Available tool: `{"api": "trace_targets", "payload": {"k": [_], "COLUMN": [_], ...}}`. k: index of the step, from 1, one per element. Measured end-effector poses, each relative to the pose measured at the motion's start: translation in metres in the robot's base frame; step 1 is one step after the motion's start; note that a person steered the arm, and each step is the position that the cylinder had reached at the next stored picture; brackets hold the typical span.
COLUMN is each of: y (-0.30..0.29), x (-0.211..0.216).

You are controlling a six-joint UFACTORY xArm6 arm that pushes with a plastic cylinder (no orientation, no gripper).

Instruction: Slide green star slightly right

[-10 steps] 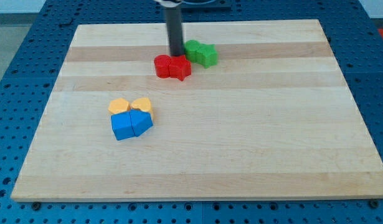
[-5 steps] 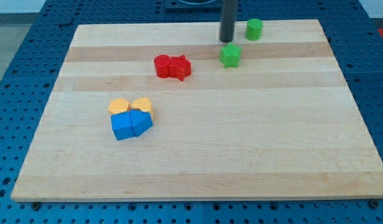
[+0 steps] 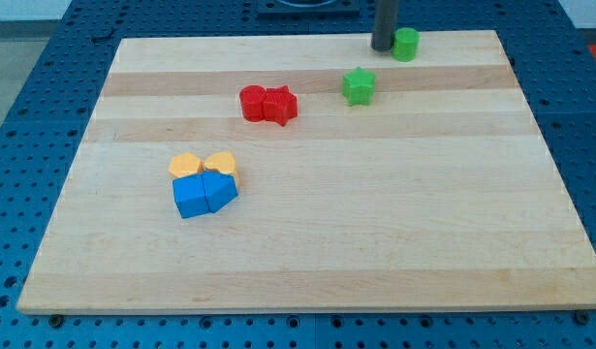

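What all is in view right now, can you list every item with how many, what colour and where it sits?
wooden board: one, light wood, fills most of the view, on a blue perforated table.
green star block: one, green, upper middle, alone.
green cylinder block: one, green, at the view's top edge of the board.
red blocks: two, red, touching side by side, left of the star; exact shapes unclear.
yellow blocks: two, yellow-orange, left of centre, side by side.
blue blocks: two, blue, right below the yellow pair, touching them.
my tip: one, dark rod, just left of the green cylinder, above and right of the star.
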State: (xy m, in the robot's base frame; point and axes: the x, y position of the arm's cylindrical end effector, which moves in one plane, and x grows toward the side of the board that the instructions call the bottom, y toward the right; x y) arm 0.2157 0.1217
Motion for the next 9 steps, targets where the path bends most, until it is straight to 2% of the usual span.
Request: {"api": "trace_targets", "payload": {"k": [1, 3, 4, 6, 9], "y": [0.026, -0.027, -0.027, -0.007, 0.047], "x": [-0.008, -0.007, 0.001, 0.027, 0.007]}}
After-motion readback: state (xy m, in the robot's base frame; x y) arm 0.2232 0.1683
